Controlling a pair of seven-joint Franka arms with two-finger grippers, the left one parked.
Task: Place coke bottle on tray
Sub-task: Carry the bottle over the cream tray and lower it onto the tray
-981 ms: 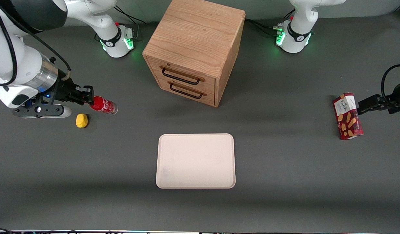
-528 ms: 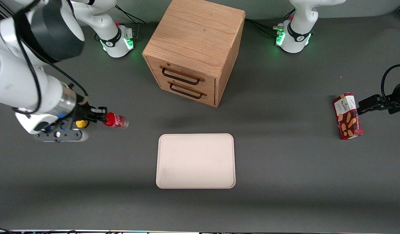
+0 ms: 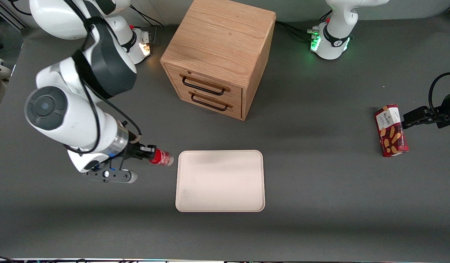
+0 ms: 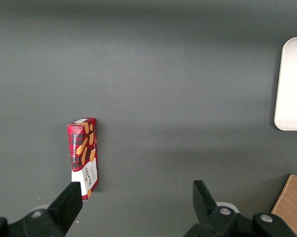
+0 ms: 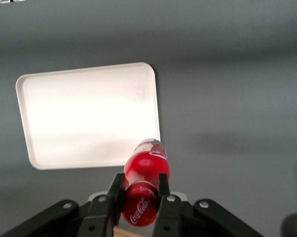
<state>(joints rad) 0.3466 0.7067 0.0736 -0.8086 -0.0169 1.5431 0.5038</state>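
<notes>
My right gripper (image 3: 148,153) is shut on the small red coke bottle (image 3: 161,157) and holds it upright above the table, its clear base pointing down. The cream-pink tray (image 3: 220,180) lies flat in front of the drawer cabinet, nearer the front camera. The bottle's base is just short of the tray's edge toward the working arm's end. In the right wrist view the two black fingers (image 5: 115,190) clamp the bottle (image 5: 145,173) by its red labelled body, with the tray (image 5: 84,113) ahead of it. My gripper also shows there (image 5: 140,190).
A wooden two-drawer cabinet (image 3: 219,58) stands farther from the front camera than the tray. A red snack box (image 3: 390,130) lies toward the parked arm's end of the table, also in the left wrist view (image 4: 83,157). The yellow lump is hidden.
My gripper has carried the bottle from the working arm's end, beside the yellow lump, toward the tray and nearer the front camera. The arm now hides the yellow lump.
</notes>
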